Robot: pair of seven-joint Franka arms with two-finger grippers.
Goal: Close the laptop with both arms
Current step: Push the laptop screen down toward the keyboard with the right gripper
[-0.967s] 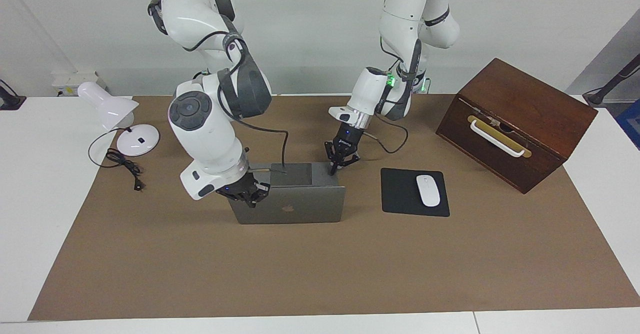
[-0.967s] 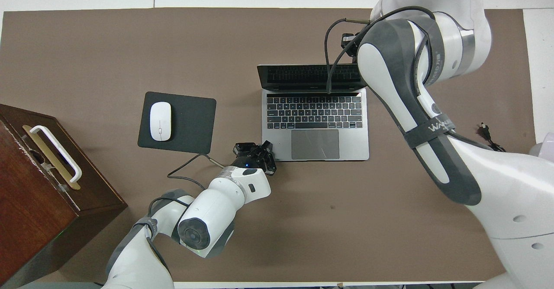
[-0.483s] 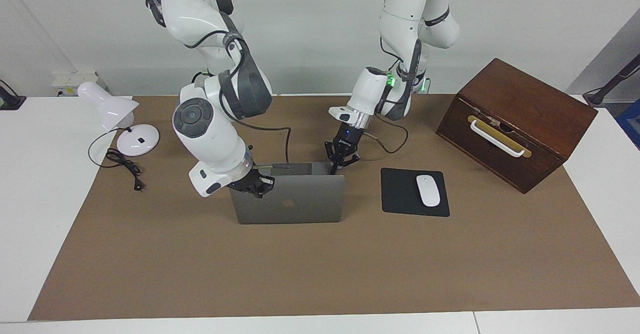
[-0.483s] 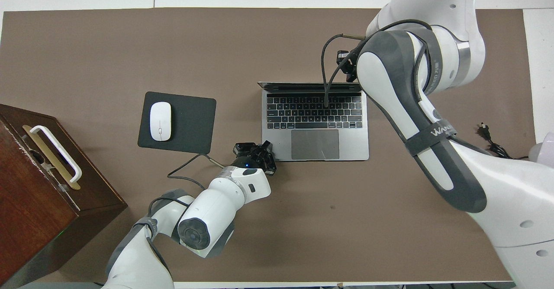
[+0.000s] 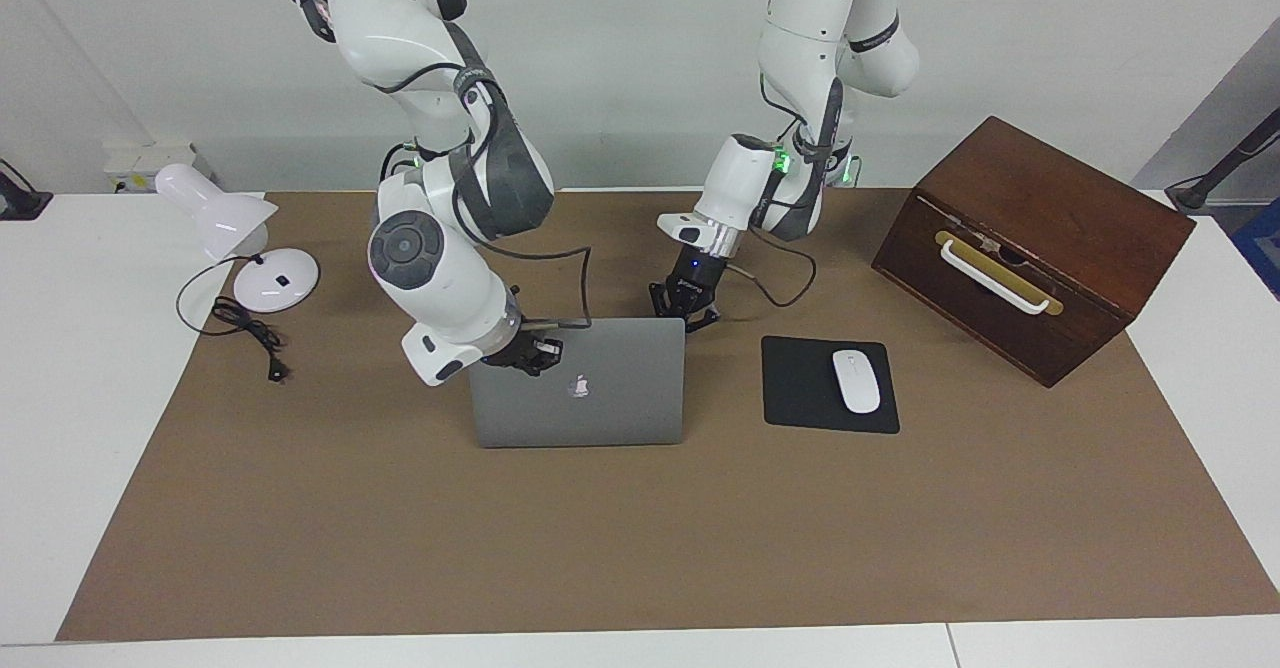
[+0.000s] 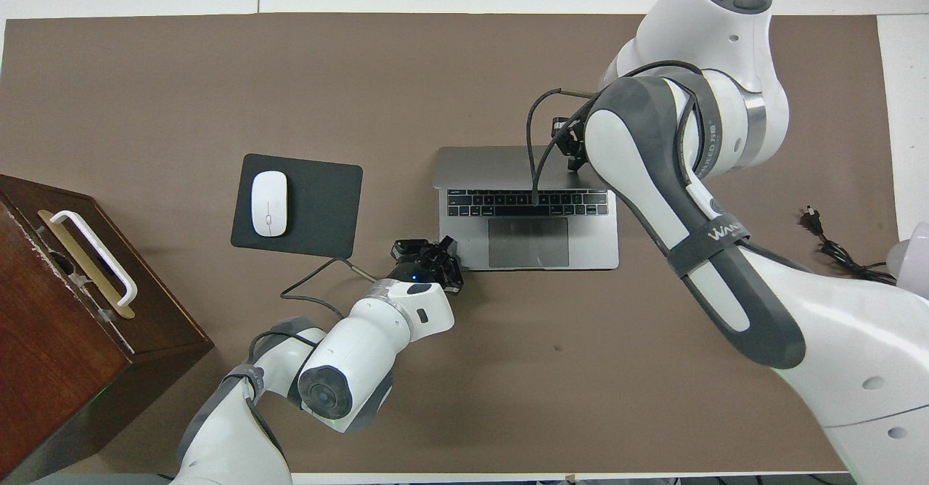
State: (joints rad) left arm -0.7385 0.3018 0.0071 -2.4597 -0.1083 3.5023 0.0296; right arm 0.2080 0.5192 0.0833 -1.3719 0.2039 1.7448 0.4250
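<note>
Since the earlier frame, we see the laptop (image 5: pixel 580 388) lid tipped further toward its deck, mid-surface beside the mouse pad (image 5: pixel 828 385). Right tool (image 5: pixel 527 353) presses the lid; left tool (image 5: pixel 683 306) at the deck corner. Neither grip is discernible.

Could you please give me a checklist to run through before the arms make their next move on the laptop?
1. Laptop shut: not ok. The lid leans over the deck, and the keyboard shows in the overhead view.
2. Right tool on the lid: ok. It is at the lid's top edge, toward the right arm's end.
3. Left tool steadying the base: cannot tell. It is at the deck corner nearest the robots, but contact is unclear.
4. Right arm's cable clear of the closing gap: cannot tell. It hangs over the keyboard.
5. Mouse pad and mouse out of the way: ok. Both are apart from the laptop.
</note>
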